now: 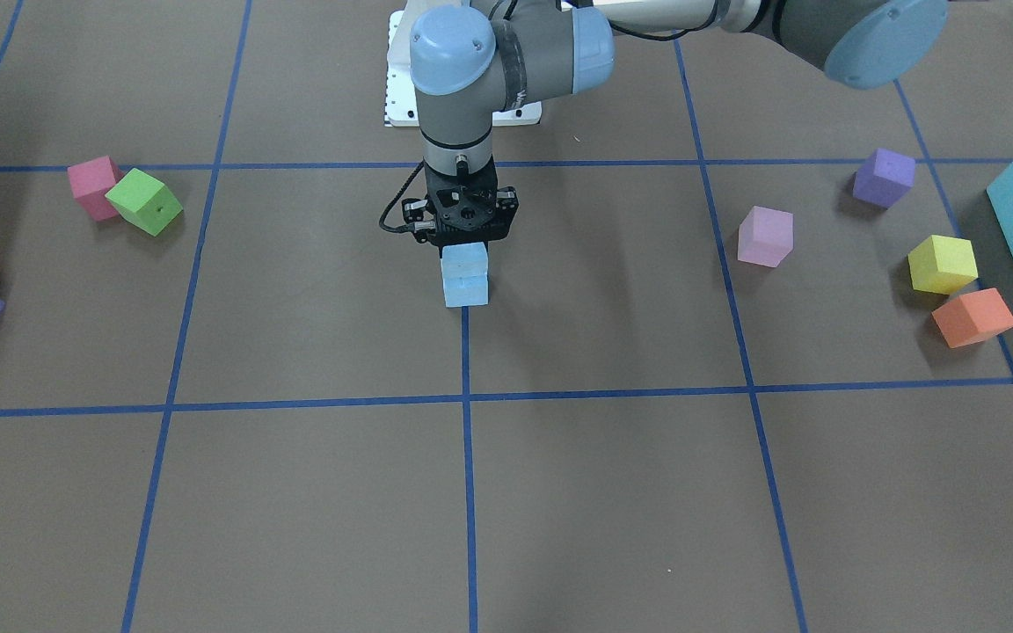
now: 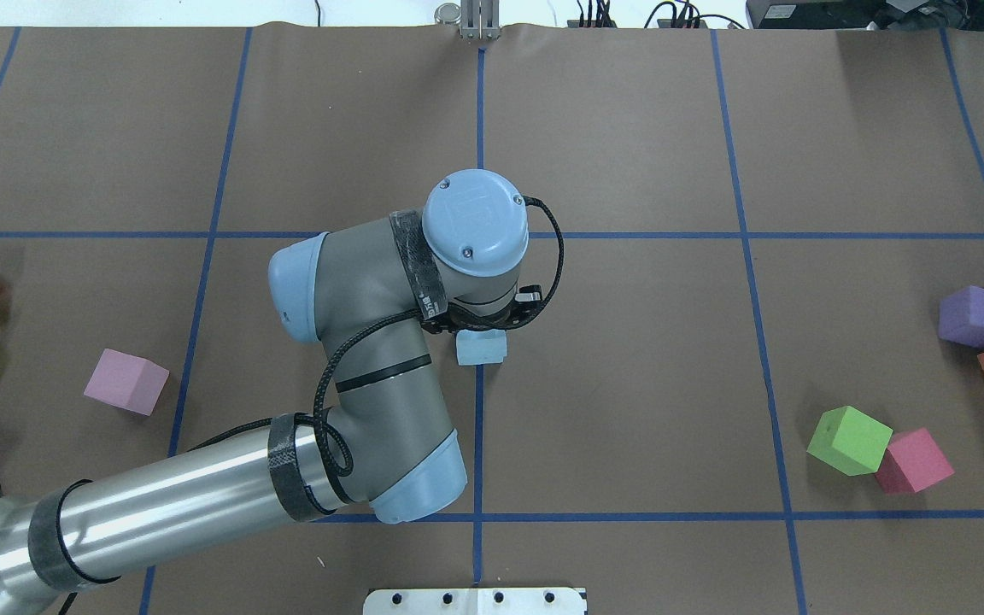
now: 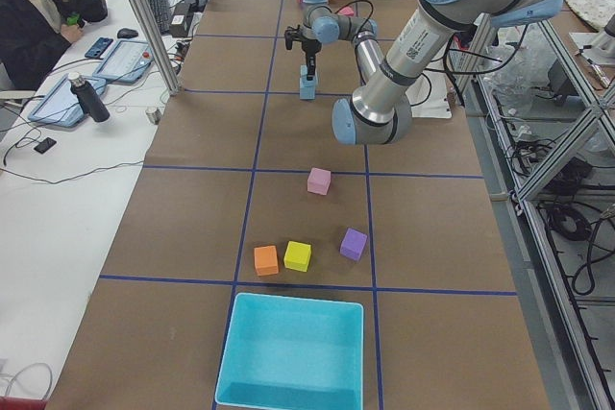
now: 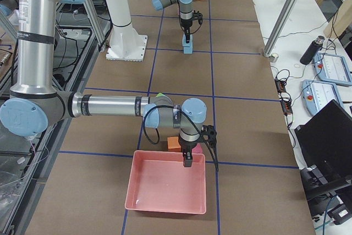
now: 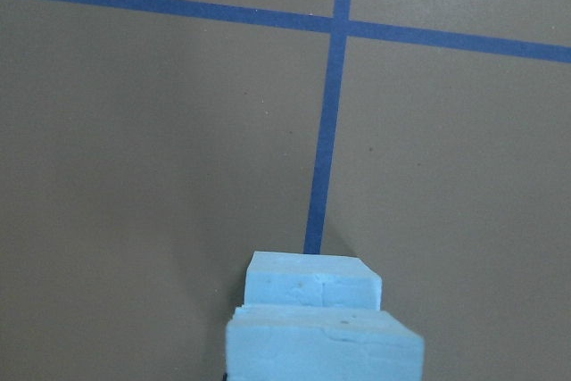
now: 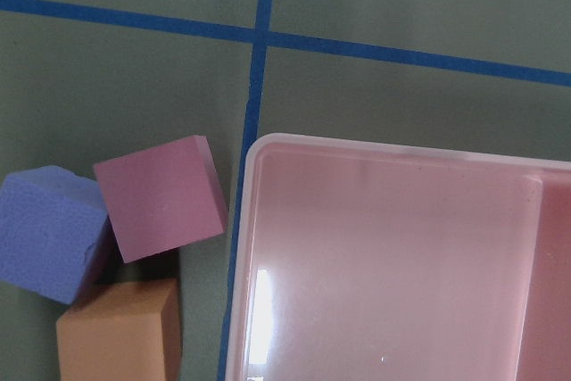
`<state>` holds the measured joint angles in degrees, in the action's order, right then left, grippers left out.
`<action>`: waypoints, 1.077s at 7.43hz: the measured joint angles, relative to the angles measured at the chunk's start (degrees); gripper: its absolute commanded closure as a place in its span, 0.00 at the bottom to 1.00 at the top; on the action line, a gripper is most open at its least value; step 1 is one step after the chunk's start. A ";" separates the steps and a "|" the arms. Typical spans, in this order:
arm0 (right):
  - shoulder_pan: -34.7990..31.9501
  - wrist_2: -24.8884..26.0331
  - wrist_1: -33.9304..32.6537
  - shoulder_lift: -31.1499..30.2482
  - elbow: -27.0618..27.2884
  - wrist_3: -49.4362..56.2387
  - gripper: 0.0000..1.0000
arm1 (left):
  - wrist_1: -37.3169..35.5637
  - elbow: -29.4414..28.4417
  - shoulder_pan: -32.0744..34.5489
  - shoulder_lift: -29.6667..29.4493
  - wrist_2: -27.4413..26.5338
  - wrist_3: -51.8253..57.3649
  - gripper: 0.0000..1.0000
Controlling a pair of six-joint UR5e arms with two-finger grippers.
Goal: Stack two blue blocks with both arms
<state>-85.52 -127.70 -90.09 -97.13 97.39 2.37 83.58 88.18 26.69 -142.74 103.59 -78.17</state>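
Seen from overhead, the left arm (image 2: 202, 491) comes in from the left past a lilac cube (image 2: 125, 381) lying well apart from the work, and its wrist hangs over the middle of the bench (image 1: 612, 492). There the left gripper (image 1: 464, 236) sits straight above the two blue blocks, the upper blue block (image 1: 465, 258) resting on the lower blue block (image 1: 466, 291) on a blue tape line. Its fingers are clamped on the upper block. The step in hand looks like the release. From the front the faces line up closely, and the left wrist view hints at a slight offset. To do it well, any parting of the gripper should be slow and even, since light foam can cling to a pad, followed by a straight vertical lift with no sideways drag. Further right, the green cube (image 2: 849, 440) and its neighbours lie well clear. At the far right end the right arm (image 4: 110, 105) holds the right gripper (image 4: 187, 160) over a pink tray (image 4: 159, 185), its state not discernible
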 measured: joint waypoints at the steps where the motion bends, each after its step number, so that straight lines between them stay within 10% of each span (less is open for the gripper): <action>1: 0.00 0.00 0.00 0.01 0.00 0.00 0.00 | 0.00 0.15 0.02 -0.01 0.01 0.25 0.50; 8: 0.01 0.00 0.00 0.10 -0.03 0.00 0.00 | 0.00 0.17 0.12 -0.03 -0.05 3.17 0.38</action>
<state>-85.52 -127.71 -90.09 -97.03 97.36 2.37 83.58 88.35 26.80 -142.77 103.54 -75.00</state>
